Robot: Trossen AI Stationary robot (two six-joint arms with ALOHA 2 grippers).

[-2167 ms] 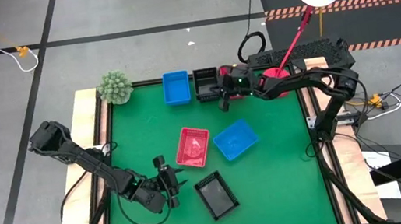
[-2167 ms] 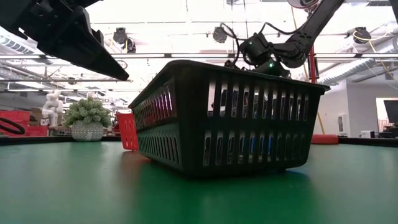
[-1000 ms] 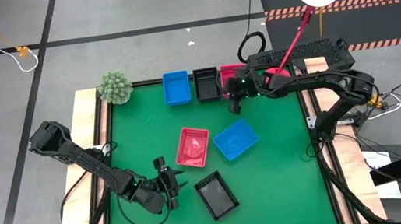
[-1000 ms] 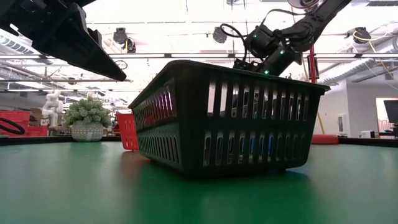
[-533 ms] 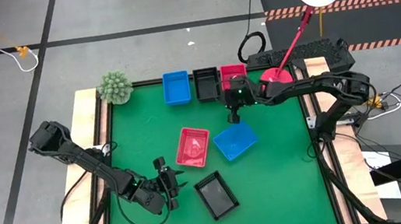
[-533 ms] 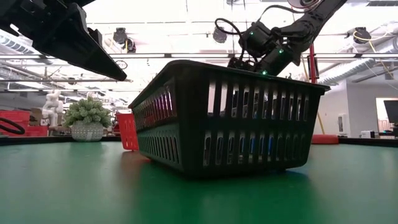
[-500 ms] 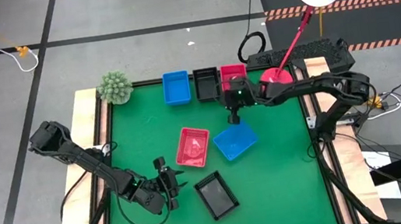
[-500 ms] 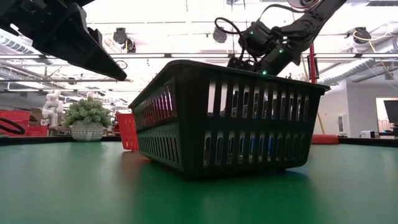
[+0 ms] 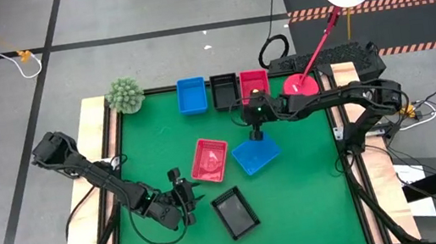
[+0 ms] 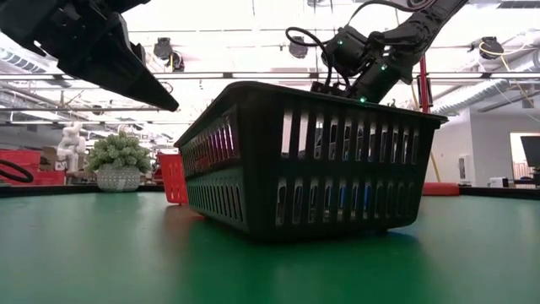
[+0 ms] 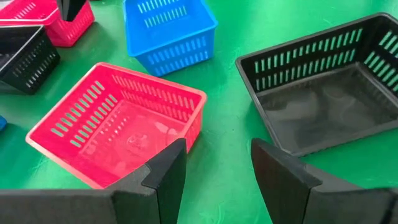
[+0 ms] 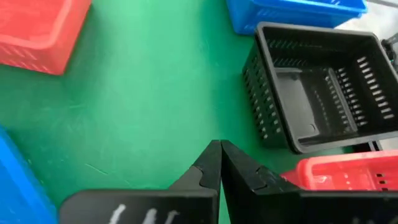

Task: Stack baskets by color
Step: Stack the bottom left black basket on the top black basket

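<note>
Overhead, three stacks lined the far edge of the table (image 9: 299,213): a blue stack (image 9: 191,95), a black stack (image 9: 224,91) and a red stack (image 9: 254,82), apparently the sorted piles, while three loose baskets lay mid-table, a red basket (image 9: 209,158), a blue basket (image 9: 256,152) and a black basket (image 9: 236,212). The right gripper (image 9: 258,132), clenched and empty, hung at the blue basket's far edge, probably lining up for its rim. The left gripper (image 9: 180,207) waited near the front, between the red and black baskets, its jaws released and holding nothing. From table height, the black basket (image 10: 312,160) filled the middle and hid the blue one, though this view showed the right gripper's height, down near the rims; a sliver of the red basket (image 10: 173,179) and the plant (image 10: 119,162) showed beside it. The left wrist view gave what the top view could not: the spread fingers (image 11: 169,174) pointed at the green gap between the red basket (image 11: 118,121) and black basket (image 11: 329,81), touching neither. The right wrist view showed its fingertips (image 12: 211,158) pressed together over bare table, with the black stack (image 12: 317,99) ahead and blue plastic at one corner.
</note>
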